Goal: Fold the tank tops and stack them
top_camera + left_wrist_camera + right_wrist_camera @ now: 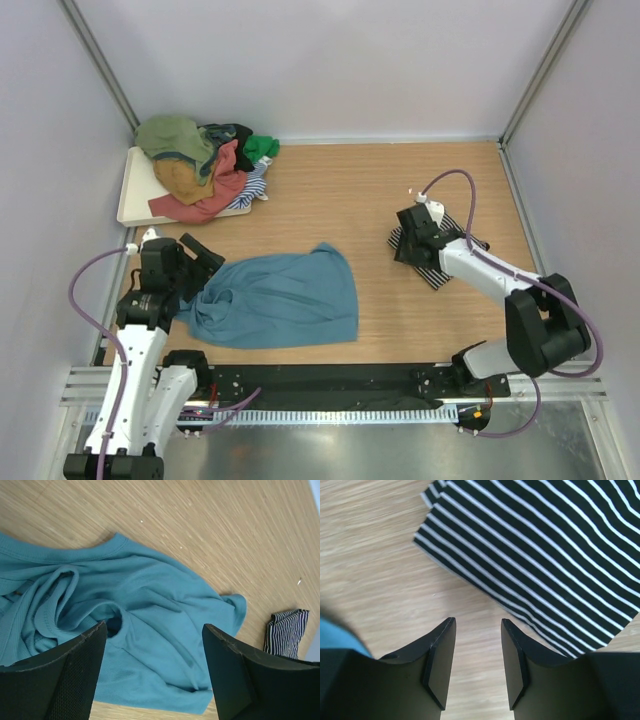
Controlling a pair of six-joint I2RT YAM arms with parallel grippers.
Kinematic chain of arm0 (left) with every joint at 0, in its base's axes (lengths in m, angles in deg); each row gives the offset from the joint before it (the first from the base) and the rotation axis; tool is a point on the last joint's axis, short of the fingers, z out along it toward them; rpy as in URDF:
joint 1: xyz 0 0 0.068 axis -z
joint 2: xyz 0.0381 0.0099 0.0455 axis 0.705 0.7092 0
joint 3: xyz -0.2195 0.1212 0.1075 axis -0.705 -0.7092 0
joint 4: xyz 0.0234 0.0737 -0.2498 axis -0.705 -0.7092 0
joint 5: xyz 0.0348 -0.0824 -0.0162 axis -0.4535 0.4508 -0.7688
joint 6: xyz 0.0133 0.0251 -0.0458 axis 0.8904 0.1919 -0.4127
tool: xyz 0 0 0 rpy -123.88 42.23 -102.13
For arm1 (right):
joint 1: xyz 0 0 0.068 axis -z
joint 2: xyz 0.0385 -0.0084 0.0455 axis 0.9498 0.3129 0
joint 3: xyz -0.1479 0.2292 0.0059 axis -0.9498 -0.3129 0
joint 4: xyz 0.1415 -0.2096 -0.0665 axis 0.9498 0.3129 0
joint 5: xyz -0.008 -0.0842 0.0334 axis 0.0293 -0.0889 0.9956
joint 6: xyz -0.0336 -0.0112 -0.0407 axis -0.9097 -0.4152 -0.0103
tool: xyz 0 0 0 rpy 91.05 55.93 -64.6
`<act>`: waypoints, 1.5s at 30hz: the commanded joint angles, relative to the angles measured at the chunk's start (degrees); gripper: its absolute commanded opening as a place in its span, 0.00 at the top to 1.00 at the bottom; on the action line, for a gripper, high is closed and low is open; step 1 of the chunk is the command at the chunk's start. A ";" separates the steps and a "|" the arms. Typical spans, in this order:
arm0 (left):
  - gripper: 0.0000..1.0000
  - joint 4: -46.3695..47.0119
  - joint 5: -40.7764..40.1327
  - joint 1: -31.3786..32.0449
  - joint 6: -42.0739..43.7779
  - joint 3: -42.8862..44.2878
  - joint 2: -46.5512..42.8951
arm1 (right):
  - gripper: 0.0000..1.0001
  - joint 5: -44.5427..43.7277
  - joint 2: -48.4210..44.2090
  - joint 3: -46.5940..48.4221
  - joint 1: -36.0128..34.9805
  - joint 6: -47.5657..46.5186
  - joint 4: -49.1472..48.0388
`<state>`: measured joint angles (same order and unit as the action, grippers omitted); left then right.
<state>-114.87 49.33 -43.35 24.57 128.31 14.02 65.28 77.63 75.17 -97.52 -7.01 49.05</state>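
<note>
Over the teal tank top [150, 595] the left end effector [155, 630] gapes empty; right end effector [478, 625] stands parted, empty, beside the striped tank top [545, 545].

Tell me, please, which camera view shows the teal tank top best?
The top external view: it shows almost the whole teal tank top lying rumpled. The left wrist view shows only part, bunched folds and neckline close up. The right wrist view catches just a blurred blue sliver at its left edge.

Teal top [285, 300] rumpled, spread mid-table; striped top [545, 545] folded flat at right; mixed heap [200, 165] rear-left.
</note>
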 commanded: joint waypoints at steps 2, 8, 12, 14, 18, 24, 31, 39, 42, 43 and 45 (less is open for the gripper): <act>0.23 5.10 3.10 0.02 1.96 -1.13 0.63 | 0.53 3.07 6.93 2.41 5.17 1.26 -5.07; 0.27 5.19 2.49 0.46 2.14 -2.72 1.42 | 0.54 8.55 12.83 3.29 13.35 1.87 -8.51; 0.31 6.59 2.84 1.60 1.09 -3.95 2.47 | 0.53 3.12 14.86 6.98 18.02 1.96 -5.97; 0.33 8.08 2.49 3.69 0.65 -4.83 3.44 | 0.50 -0.49 13.30 8.56 18.11 0.92 -3.68; 0.36 9.41 -1.61 10.02 0.38 -5.53 7.48 | 0.44 5.20 8.29 6.55 14.08 -1.19 -4.03; 0.39 9.93 -4.19 15.40 0.73 -7.72 10.65 | 0.47 13.02 -0.23 0.67 -1.20 -3.05 -3.06; 0.46 13.27 -6.03 16.63 -0.32 -10.63 12.32 | 0.48 14.79 1.49 -0.93 -9.57 -2.16 -7.72; 0.49 13.98 -8.93 16.72 -1.02 -11.95 9.78 | 0.47 14.53 18.19 14.09 -11.68 -7.70 -8.16; 0.49 13.89 -8.67 16.63 -1.11 -12.04 9.24 | 0.47 14.44 23.82 19.63 -12.82 -8.85 -7.37; 0.49 14.06 -8.67 16.72 -1.11 -12.04 9.16 | 0.47 14.09 24.87 21.99 -13.00 -9.20 -7.28; 0.49 14.42 -8.85 16.63 -0.59 -12.21 9.15 | 0.47 14.09 27.85 24.03 -13.27 -9.72 -6.84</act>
<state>-103.24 42.23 -26.83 24.09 116.53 23.90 79.82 103.05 94.80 -110.09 -14.26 42.69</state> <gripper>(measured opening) 0.510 0.530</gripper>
